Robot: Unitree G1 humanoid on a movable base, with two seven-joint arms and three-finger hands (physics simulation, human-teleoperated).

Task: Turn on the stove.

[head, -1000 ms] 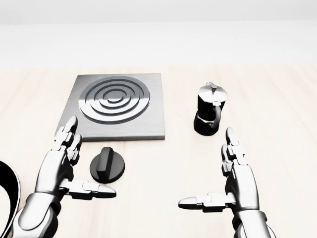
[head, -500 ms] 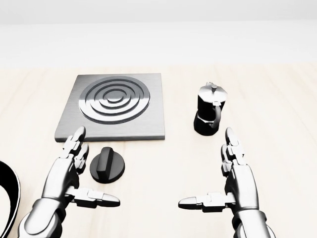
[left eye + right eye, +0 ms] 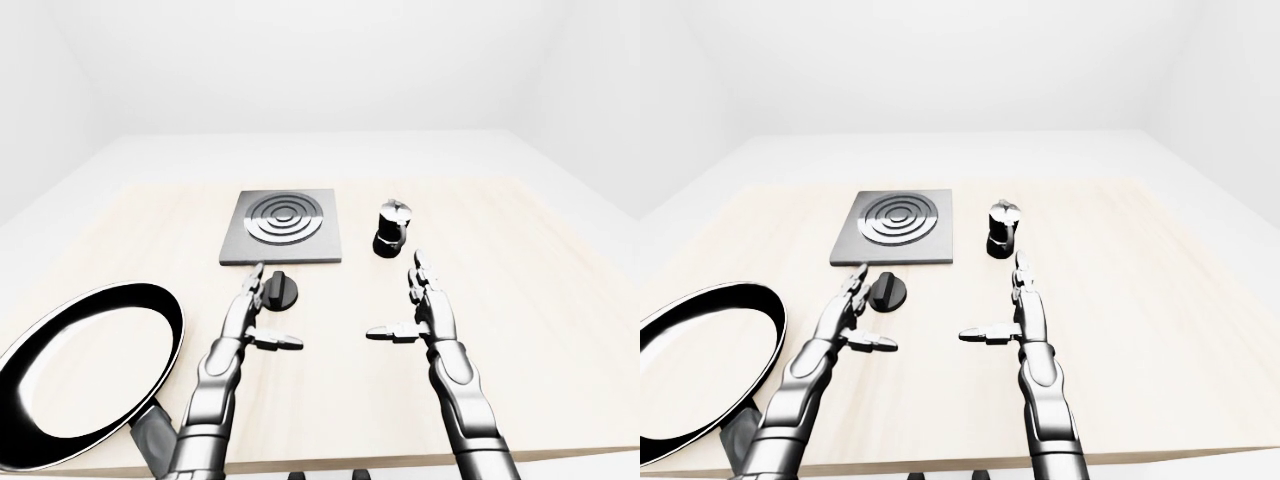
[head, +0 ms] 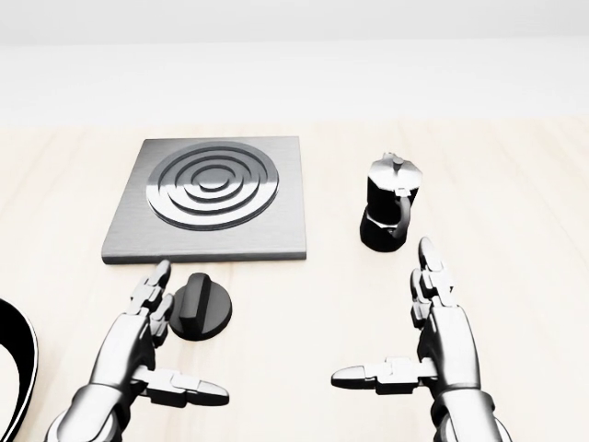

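Note:
The stove is a square grey plate [image 4: 212, 198] with concentric rings, lying on the pale wooden table [image 4: 304, 313]. Just below its lower edge lies its round black knob [image 4: 201, 307] with a raised bar. My left hand [image 4: 184, 336] is open. Its long fingers [image 4: 152, 299] stand right against the knob's left rim and its thumb points right, underneath the knob. Whether the fingers touch the knob I cannot tell. My right hand [image 4: 382, 313] is open too, held apart at the lower right with nothing in it.
A black moka pot [image 4: 388, 207] stands upright to the right of the stove plate, just above my right hand's fingertips. A large black frying pan [image 3: 85, 370] with a light rim lies at the table's lower left, near the table edge.
My left hand has slid right and down in the head view, from over the plate's lower left corner to beside the knob. The right hand has stayed put.

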